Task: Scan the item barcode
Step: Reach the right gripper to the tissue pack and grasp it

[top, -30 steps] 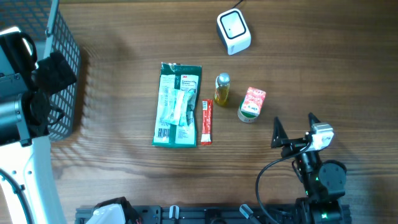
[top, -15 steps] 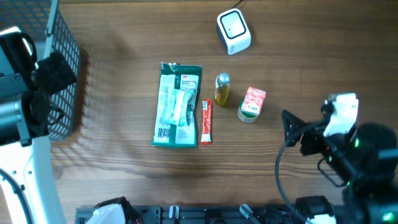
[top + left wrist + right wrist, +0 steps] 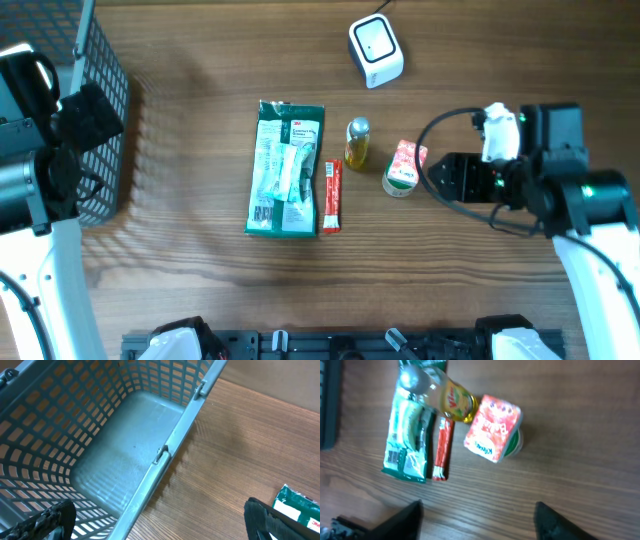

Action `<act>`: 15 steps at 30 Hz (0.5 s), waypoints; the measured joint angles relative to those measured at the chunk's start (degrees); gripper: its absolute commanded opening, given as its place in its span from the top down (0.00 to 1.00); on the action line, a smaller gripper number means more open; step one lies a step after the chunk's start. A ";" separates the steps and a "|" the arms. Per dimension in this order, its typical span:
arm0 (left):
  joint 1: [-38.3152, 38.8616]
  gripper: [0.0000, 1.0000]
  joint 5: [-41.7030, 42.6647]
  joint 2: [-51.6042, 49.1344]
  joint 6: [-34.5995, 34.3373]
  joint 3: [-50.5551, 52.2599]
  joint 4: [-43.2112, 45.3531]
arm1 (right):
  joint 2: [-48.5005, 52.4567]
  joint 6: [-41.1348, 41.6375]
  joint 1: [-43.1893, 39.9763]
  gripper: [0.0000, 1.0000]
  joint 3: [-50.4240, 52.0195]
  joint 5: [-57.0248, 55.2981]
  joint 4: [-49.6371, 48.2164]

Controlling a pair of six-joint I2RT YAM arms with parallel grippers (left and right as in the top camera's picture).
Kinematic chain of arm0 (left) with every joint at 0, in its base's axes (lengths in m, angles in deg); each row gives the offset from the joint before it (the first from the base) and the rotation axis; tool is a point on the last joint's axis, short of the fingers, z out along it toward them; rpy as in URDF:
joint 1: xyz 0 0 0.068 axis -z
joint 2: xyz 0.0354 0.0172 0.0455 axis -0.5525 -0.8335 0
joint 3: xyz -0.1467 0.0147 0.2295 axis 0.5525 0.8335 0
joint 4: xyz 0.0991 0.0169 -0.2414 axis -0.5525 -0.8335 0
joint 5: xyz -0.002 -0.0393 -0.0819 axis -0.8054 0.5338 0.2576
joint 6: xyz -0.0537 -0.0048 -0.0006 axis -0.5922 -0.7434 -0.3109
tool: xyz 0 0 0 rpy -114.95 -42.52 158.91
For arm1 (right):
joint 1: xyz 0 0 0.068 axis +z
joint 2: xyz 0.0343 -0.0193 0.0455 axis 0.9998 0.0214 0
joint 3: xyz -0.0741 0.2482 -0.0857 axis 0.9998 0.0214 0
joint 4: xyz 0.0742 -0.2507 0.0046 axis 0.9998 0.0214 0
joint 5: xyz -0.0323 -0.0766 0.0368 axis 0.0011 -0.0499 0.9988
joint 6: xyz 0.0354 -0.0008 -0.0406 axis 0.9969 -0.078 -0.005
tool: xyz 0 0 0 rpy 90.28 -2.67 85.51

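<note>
Checking progress: has anything been scanned yet?

Not as far as the views show. The red carton [image 3: 404,166], which I take to be the item in hand, lies on a small round tub just right of the small bottle [image 3: 356,143]. The scanner [image 3: 375,50] sits well apart from it at the far edge.

Where is the right hand [image 3: 477,512]?

Close to the carton on its right side. In the wrist view its fingers stand wide apart with bare wood between them, so it grips nothing and is open. The carton lies just ahead of the fingertips and they do not touch it.

And the left hand [image 3: 160,522]?

It hangs over the basket [image 3: 105,90] with its fingers spread wide and nothing between them (it looks out of this step altogether).

So what is left?

Nearly all of it, I'd judge. The carton has to be grasped, lifted, carried to the scanner and turned so the barcode faces it. I cannot see a barcode on the carton from here. The green packet [image 3: 286,168] and red sachet [image 3: 332,197] lie untouched to the left.
</note>
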 measured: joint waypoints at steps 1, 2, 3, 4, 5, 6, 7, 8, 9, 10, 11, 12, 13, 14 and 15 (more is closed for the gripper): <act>0.00 0.00 0.00 0.00 0.00 0.00 0.00 | 1.84 0.26 0.00 0.00 0.00 0.15 -0.07; 0.00 0.00 0.00 0.00 0.00 0.00 0.00 | 4.00 0.96 0.00 0.00 0.00 0.31 -0.17; 0.00 0.00 0.00 0.00 0.00 0.00 0.00 | 6.08 1.42 0.00 0.03 0.00 0.35 -0.20; 0.00 0.00 0.00 0.00 0.00 0.00 -0.02 | 7.69 1.68 0.00 0.07 0.00 0.37 -0.17; 0.00 0.00 0.00 0.00 0.00 0.00 0.00 | 9.99 2.03 0.00 0.13 0.00 0.37 -0.22; 0.00 0.00 0.00 0.00 0.00 0.00 -0.02 | 12.76 2.43 0.00 0.20 0.00 0.37 -0.22; 0.00 0.00 0.00 0.00 0.00 0.00 0.00 | 14.73 2.67 0.00 0.32 0.00 0.37 -0.24; 0.00 0.00 0.00 0.00 0.00 0.00 -0.02 | 17.07 2.89 0.00 0.37 0.00 0.37 -0.26; 0.00 0.00 0.00 0.00 0.00 0.00 -0.02 | 18.34 2.86 0.00 0.44 0.00 0.37 -0.50; 0.00 0.00 0.00 0.00 0.00 0.00 -0.04 | 19.89 3.28 0.00 0.50 0.00 0.42 -1.44; 0.00 0.00 0.00 0.00 0.00 0.00 -0.02 | 21.38 3.28 0.00 0.51 0.02 0.39 -2.51; 0.00 0.00 0.00 0.00 0.00 0.00 -0.07 | 22.18 3.45 0.00 0.50 0.02 0.37 -3.56; 0.00 0.00 0.00 0.00 0.00 0.00 -0.02 | 22.80 3.74 0.00 0.50 0.02 0.39 -5.05; 0.00 0.00 0.00 0.00 0.00 0.00 -0.02 | 22.88 4.13 0.00 0.50 0.02 0.39 -5.75; 0.00 0.00 0.00 0.00 0.00 0.00 -0.04 | 22.88 4.59 0.00 0.50 0.02 0.39 -6.97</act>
